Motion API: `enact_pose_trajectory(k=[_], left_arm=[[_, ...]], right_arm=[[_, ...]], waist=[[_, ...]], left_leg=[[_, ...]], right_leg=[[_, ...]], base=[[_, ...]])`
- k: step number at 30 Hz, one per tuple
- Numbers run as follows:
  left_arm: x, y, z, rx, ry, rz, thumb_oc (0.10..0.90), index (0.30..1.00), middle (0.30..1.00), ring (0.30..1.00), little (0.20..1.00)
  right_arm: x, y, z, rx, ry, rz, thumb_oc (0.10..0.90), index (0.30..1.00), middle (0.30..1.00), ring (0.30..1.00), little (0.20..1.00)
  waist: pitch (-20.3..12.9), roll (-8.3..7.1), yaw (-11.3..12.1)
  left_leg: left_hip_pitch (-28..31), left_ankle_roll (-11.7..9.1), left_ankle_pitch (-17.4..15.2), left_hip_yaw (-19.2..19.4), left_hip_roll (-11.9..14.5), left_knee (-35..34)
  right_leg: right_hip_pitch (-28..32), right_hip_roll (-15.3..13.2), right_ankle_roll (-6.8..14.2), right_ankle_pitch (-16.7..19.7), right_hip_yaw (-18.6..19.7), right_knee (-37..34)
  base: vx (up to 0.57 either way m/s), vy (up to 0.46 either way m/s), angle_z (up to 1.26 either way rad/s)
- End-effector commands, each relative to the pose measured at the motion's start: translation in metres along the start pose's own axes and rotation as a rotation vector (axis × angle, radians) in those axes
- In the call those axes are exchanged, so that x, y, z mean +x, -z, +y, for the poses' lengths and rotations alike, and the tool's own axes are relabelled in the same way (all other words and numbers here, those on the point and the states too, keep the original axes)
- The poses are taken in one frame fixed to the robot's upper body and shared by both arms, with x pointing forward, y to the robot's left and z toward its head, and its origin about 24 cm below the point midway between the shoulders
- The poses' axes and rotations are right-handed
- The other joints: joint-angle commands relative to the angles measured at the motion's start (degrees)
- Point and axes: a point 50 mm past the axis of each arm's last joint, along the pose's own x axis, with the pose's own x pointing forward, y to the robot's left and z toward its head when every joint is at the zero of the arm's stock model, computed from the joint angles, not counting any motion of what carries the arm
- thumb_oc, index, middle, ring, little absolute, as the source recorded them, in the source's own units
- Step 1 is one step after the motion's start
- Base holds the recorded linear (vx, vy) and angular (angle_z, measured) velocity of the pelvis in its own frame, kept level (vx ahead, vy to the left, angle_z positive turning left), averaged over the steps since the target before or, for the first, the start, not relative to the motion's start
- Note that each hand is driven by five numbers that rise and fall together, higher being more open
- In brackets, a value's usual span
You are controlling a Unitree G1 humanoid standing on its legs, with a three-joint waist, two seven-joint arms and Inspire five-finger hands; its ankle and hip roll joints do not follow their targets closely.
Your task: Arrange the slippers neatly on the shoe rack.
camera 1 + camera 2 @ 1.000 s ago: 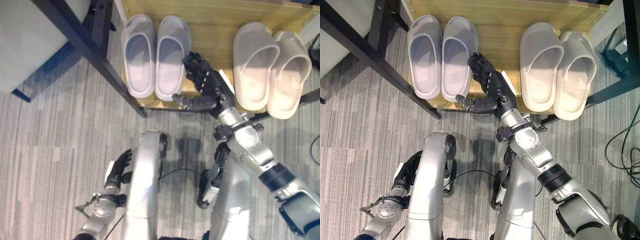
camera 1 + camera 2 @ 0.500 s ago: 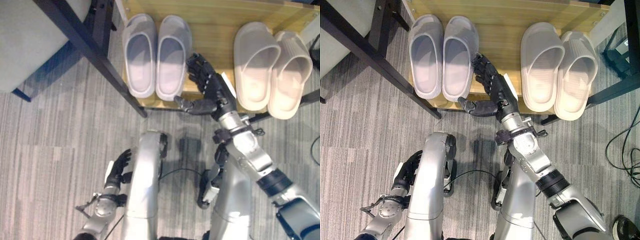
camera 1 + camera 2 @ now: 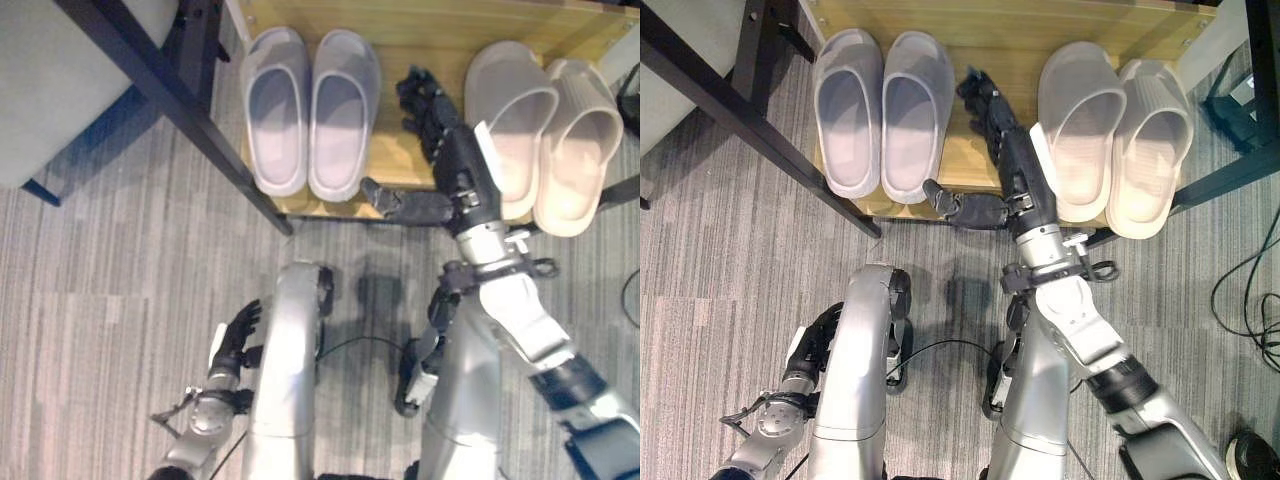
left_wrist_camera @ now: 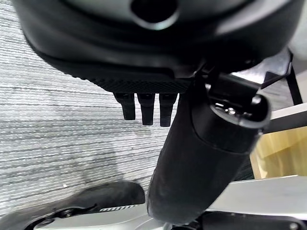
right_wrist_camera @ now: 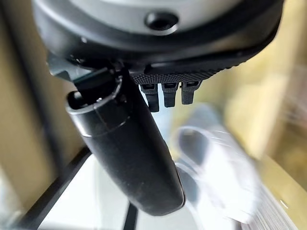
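A pale lilac pair of slippers (image 3: 310, 110) stands side by side at the left of the wooden shoe rack shelf (image 3: 420, 30). At the right stands a beige pair (image 3: 545, 135), its two slippers touching and slightly angled. My right hand (image 3: 455, 160) is open over the bare wood between the pairs. Its fingers point toward the back of the shelf and its thumb sticks out along the front edge. The back of the hand lies at the inner edge of the nearer beige slipper (image 3: 1080, 120). My left hand (image 3: 232, 345) hangs low over the carpet, fingers relaxed, holding nothing.
A black metal frame bar (image 3: 190, 110) runs diagonally past the shelf's left end, with a grey seat (image 3: 60, 80) beyond it. Another black bar (image 3: 1230, 175) crosses at the right. Striped grey carpet (image 3: 100, 280) covers the floor in front.
My right hand has moved right and deeper over the shelf, from beside the lilac pair to the inner edge of the beige slipper. The slippers and my left hand have stayed put.
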Motion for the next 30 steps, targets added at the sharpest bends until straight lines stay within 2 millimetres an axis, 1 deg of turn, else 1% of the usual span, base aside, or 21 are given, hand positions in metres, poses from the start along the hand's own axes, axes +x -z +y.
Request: enact_pose_trajectory(k=[1,3,4,5,6,8,9,10,12,13,14,15,16,17,18,19,20,24,27,29,30], left_arm=[[-0.003,-0.034,-0.019,-0.044,0.03,-0.225,0.8,0.9,0.9,0.9,0.9],[-0.002,-0.044,-0.02,-0.027,0.034,-0.278,0.8,0.9,0.9,0.9,0.9],[-0.001,-0.049,-0.02,-0.019,0.035,-0.3,0.8,0.9,0.9,0.9,0.9],[0.004,-0.059,-0.021,-0.02,0.041,-0.339,0.8,0.9,0.9,0.9,0.9],[0.004,-0.059,-0.021,-0.02,0.041,-0.34,0.8,0.9,0.9,0.9,0.9],[0.012,-0.075,-0.027,-0.022,0.058,-0.4,0.8,0.9,0.9,0.9,0.9],[0.017,-0.09,-0.032,0.008,0.068,-0.466,0.8,0.9,0.9,0.9,0.9],[0.018,-0.09,-0.033,0.008,0.068,-0.467,0.8,0.9,0.9,0.9,0.9],[0.018,-0.092,-0.038,-0.006,0.077,-0.467,0.8,0.9,0.9,0.9,0.9],[0.018,-0.091,-0.038,-0.006,0.077,-0.466,0.8,0.9,0.9,0.9,0.9],[0.016,-0.091,-0.043,-0.015,0.113,-0.467,0.8,0.9,0.9,0.9,0.9],[0.012,-0.087,-0.05,-0.032,0.146,-0.457,0.8,0.9,0.9,0.9,0.9],[0.012,-0.087,-0.05,-0.031,0.147,-0.456,0.8,0.9,0.9,0.9,0.9],[0.011,-0.086,-0.052,-0.04,0.158,-0.45,0.8,0.9,0.9,0.9,0.9],[0.011,-0.085,-0.052,-0.04,0.158,-0.449,0.8,0.9,0.9,0.9,0.9],[0.009,-0.081,-0.057,-0.053,0.168,-0.425,0.8,0.9,0.9,0.9,0.9],[0.009,-0.08,-0.06,-0.042,0.185,-0.419,0.8,0.9,0.9,0.9,0.9],[0.008,-0.07,-0.065,0.029,0.233,-0.385,0.8,0.9,0.9,0.9,0.9],[0.003,-0.056,-0.066,0.11,0.285,-0.348,0.8,0.9,0.9,0.9,0.9],[0.001,-0.044,-0.067,0.155,0.312,-0.299,0.8,0.9,0.9,0.9,0.9],[-0.001,-0.031,-0.069,0.239,0.354,-0.252,0.8,0.9,0.9,0.9,0.9]], right_arm=[[0.004,-0.064,-0.011,-0.1,0.043,-0.385,0.8,0.9,0.9,0.9,0.9],[-0.004,-0.065,-0.012,-0.124,0.053,-0.387,0.8,0.9,0.9,0.9,0.9],[-0.008,-0.066,-0.013,-0.142,0.055,-0.391,0.8,0.9,0.9,0.9,0.9],[-0.012,-0.07,-0.012,-0.166,0.044,-0.415,0.8,0.9,0.9,0.9,0.9],[-0.012,-0.07,-0.012,-0.168,0.045,-0.416,0.8,0.9,0.9,0.9,0.9],[-0.009,-0.067,-0.012,-0.25,0.024,-0.418,0.8,0.9,0.9,0.9,0.9],[-0.008,-0.061,-0.007,-0.253,0.003,-0.397,0.8,0.9,0.9,0.9,0.9],[-0.008,-0.061,-0.007,-0.254,0.002,-0.398,0.8,0.9,0.9,0.9,0.9],[-0.017,-0.046,0.004,-0.207,-0.034,-0.307,0.8,0.9,0.9,0.9,0.9],[-0.018,-0.046,0.004,-0.205,-0.034,-0.306,0.8,0.9,0.9,0.9,0.9],[-0.027,-0.029,0.015,-0.169,-0.077,-0.213,0.8,0.9,0.9,0.9,0.9],[-0.041,-0.009,0.023,-0.213,-0.111,-0.103,0.8,0.9,0.9,0.9,0.9],[-0.042,-0.008,0.023,-0.213,-0.111,-0.103,0.8,0.9,0.9,0.9,0.9],[-0.049,0.004,0.027,-0.228,-0.134,-0.037,0.8,0.9,0.9,0.9,0.9],[-0.05,0.004,0.027,-0.227,-0.134,-0.037,0.8,0.9,0.9,0.9,0.9],[-0.072,0.028,0.035,-0.224,-0.154,0.117,0.8,0.9,0.9,0.9,0.9],[-0.087,0.045,0.039,-0.202,-0.162,0.234,0.8,0.9,0.9,0.9,0.9],[-0.141,0.092,0.041,-0.124,-0.103,0.593,0.8,0.9,0.9,0.9,0.9],[-0.182,0.113,0.039,-0.12,-0.077,0.804,0.8,0.9,0.9,0.9,0.9],[-0.206,0.121,0.04,-0.114,-0.077,0.919,0.8,0.9,0.9,0.9,0.9],[-0.23,0.128,0.039,-0.101,-0.066,1.035,0.8,0.9,0.9,0.9,0.9]], waist=[[-1.7,-1.8,0.9],[-1.7,-1.83,0.5],[-1.7,-1.68,0.4],[-1.7,-1.59,0.2],[-1.7,-1.48,0.2],[-1.7,-1.03,-0.1],[-1.7,-0.49,-0.2],[-1.7,-0.37,-0.3],[-2.9,-0.95,-0.5],[-2.8,-0.9,-0.5],[-3.7,-1.15,-0.3],[-4.8,-1.74,-0.1],[-4.7,-1.69,-0.1],[-5.3,-2.01,0.0],[-5.1,-1.94,0.0],[-6.0,-2.72,0.1],[-6.8,-3.03,0.1],[-8.7,-4.02,0.0],[-10.6,-4.51,0.1],[-12.2,-4.62,-0.1],[-14.1,-4.48,-0.4]], left_leg=[[1.9,0.5,-1.5,-5.9,-2.6,-1.9],[1.9,0.3,-0.8,-5.8,-2.6,-3.3],[1.9,0.2,0.1,-5.8,-2.7,-5.3],[1.9,0.0,1.7,-5.8,-2.6,-9.8],[1.9,0.0,2.0,-5.9,-2.7,-10.1],[1.9,-0.2,5.5,-6.6,-2.6,-15.6],[2.2,0.1,9.3,-7.8,-2.7,-19.4],[2.3,0.2,9.5,-7.9,-2.8,-19.7],[6.5,0.3,10.9,-8.5,-1.8,-25.2],[6.9,0.3,11.1,-8.5,-1.8,-25.6],[11.2,0.4,12.7,-8.9,-0.6,-30.8],[16.0,0.2,14.2,-9.0,0.9,-37.3],[16.5,0.1,14.4,-9.1,0.9,-37.7],[18.2,0.0,15.0,-9.1,1.2,-40.2],[18.7,0.0,15.3,-9.2,1.2,-40.7],[23.2,-0.3,16.8,-9.3,1.8,-46.6],[25.2,-0.6,17.6,-9.3,1.8,-49.5],[37.1,-0.8,20.1,-8.0,2.1,-61.6],[48.4,-0.8,23.1,-7.3,2.8,-73.7],[55.3,-1.1,25.4,-7.0,3.2,-81.5],[61.6,-1.7,29.8,-6.5,3.1,-90.4]], right_leg=[[-0.5,-0.5,-5.0,8.0,2.7,-1.6],[0.1,-0.8,-5.1,8.2,2.1,-3.2],[0.4,-0.8,-5.1,8.6,1.8,-5.1],[1.1,-1.1,-5.2,9.1,1.0,-9.9],[1.2,-1.2,-5.3,9.3,0.9,-10.2],[2.4,-1.3,-5.4,9.8,-0.7,-15.8],[3.4,-1.8,-5.1,10.9,-1.7,-19.5],[3.5,-1.9,-5.2,11.1,-1.8,-19.9],[7.4,-2.5,-4.7,11.9,-2.9,-24.9],[7.9,-2.5,-4.8,12.1,-3.1,-25.4],[11.9,-3.6,-4.8,12.7,-5.0,-31.4],[15.9,-4.2,-4.3,13.8,-6.6,-37.4],[16.5,-4.2,-4.4,14.1,-6.7,-37.9],[18.0,-4.4,-4.2,14.2,-7.4,-40.5],[18.6,-4.4,-4.2,14.5,-7.7,-41.0],[23.1,-4.6,-3.9,15.8,-9.2,-47.0],[25.1,-4.6,-3.6,16.0,-9.7,-49.8],[36.3,-3.6,-2.3,19.8,-12.3,-62.8],[46.5,-2.2,-0.4,24.1,-14.0,-74.3],[52.7,-1.5,0.8,26.5,-15.0,-80.4],[59.0,-1.2,1.2,30.5,-16.5,-88.3]], base=[[-0.04,-0.064,0.01],[-0.05,-0.054,0.0],[-0.13,-0.087,0.03],[-0.12,-0.066,0.06],[-0.17,-0.042,0.11],[-0.19,0.015,0.11],[-0.18,0.021,0.13],[-0.14,0.021,0.17],[-0.05,0.013,0.14],[-0.07,0.01,0.07],[-0.1,-0.003,0.05],[-0.1,-0.005,0.04],[-0.05,-0.006,0.06],[-0.02,-0.012,0.06],[-0.03,-0.045,0.12],[-0.01,-0.043,0.13],[0.0,-0.033,0.19],[0.04,0.001,0.11],[0.12,-0.011,-0.06],[0.18,-0.062,-0.08],[0.12,-0.055,-0.02]])
